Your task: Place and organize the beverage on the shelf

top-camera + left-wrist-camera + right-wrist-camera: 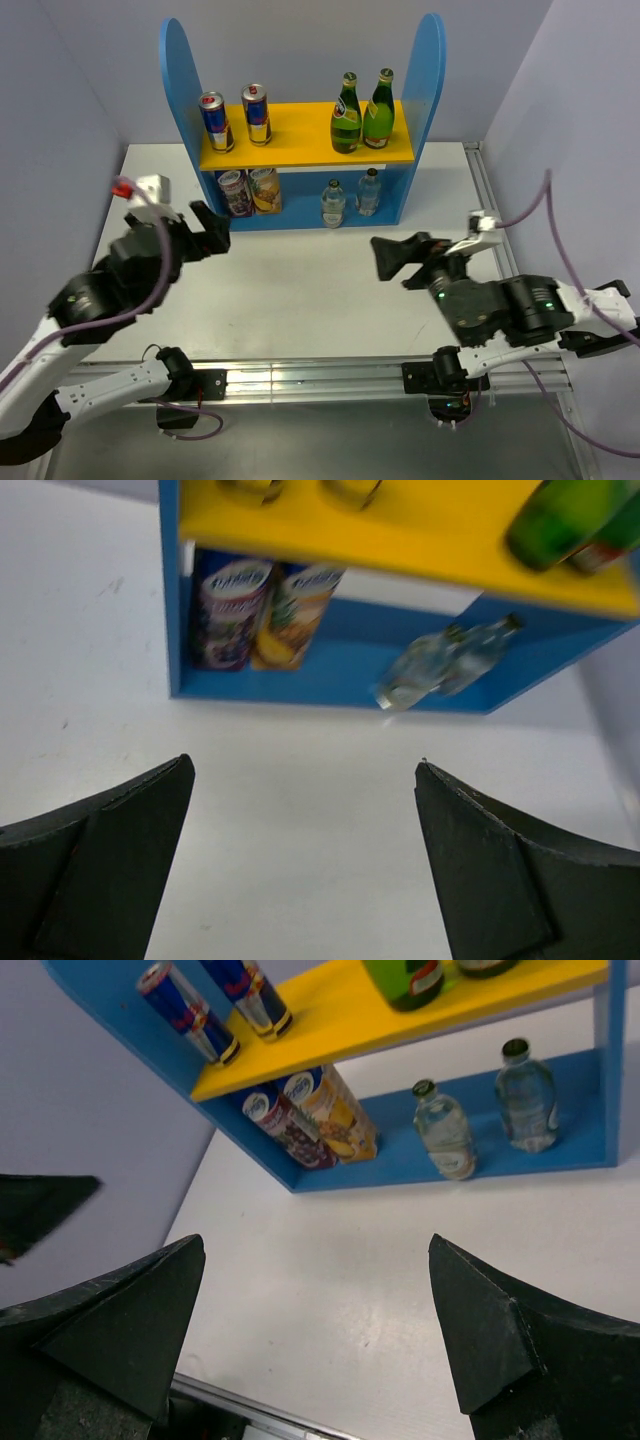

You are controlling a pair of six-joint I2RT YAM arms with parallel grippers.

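Observation:
The shelf (300, 150) stands at the back of the table, blue with a yellow upper board. On the upper board stand two blue-and-silver cans (214, 120) at the left and two green bottles (346, 115) at the right. On the base stand two printed cartons (236, 192) at the left and two clear bottles (333, 203) at the right. My left gripper (212, 232) is open and empty, in front of the shelf's left end. My right gripper (393, 256) is open and empty over the table, right of centre. The shelf also shows in the left wrist view (340, 680) and the right wrist view (590, 1150).
The white table (300, 290) is bounded by grey walls at the left and right and a metal rail (320, 380) along the near edge. A slotted rail (490, 200) runs along the table's right side.

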